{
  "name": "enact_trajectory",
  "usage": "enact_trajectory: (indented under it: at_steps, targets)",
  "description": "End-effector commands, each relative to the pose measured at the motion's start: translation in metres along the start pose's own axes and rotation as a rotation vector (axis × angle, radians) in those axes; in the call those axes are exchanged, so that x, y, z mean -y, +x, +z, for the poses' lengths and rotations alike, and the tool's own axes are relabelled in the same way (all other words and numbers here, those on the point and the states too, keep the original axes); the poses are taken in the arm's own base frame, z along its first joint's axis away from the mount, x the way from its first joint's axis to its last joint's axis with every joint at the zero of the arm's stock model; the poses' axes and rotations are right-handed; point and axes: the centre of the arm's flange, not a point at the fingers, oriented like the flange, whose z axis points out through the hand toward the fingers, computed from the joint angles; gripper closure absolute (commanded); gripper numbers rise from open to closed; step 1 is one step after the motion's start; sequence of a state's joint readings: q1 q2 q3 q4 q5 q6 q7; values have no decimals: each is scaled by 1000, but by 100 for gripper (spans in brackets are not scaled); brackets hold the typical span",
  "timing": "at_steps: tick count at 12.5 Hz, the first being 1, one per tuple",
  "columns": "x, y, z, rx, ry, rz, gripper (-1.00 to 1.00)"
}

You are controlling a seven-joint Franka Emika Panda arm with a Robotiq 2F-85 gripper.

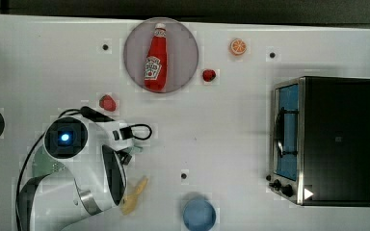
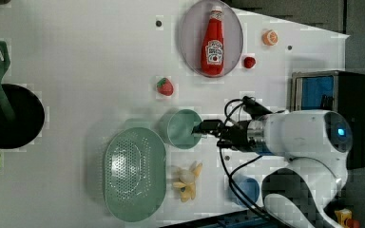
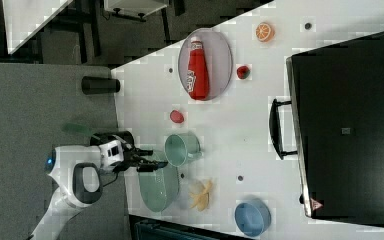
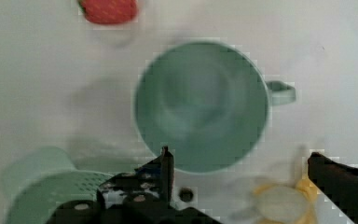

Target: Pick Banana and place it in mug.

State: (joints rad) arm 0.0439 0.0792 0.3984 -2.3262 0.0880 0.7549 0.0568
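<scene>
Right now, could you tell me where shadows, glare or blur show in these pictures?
Wrist view: the mug casts a soft shadow on the table, and the banana is blurred. Top view: the arm hides part of the banana. Left view: the colander throws a faint shadow.

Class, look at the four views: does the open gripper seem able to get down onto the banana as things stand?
Probably yes. The gripper is open beside the mug, and the banana lies bare on the table between colander and blue cup, with nothing over it.

In the left view, the banana [image 2: 188,181] lies below the mug [image 2: 183,128].
</scene>
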Motion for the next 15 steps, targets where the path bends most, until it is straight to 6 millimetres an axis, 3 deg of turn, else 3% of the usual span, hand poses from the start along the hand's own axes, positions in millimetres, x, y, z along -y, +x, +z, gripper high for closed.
enact_trajectory:
  at_steps: [1, 5, 8, 11, 15]
  targets:
    - [-44, 63, -72, -94, 89, 190, -100]
    - [-134, 120, -172, -160, 124, 349, -100]
    - [-191, 126, -244, -129, 113, 413, -100]
    - [-213, 122, -299, -117, 70, 433, -100]
    - [-222, 111, -318, -78, 0, 436, -100]
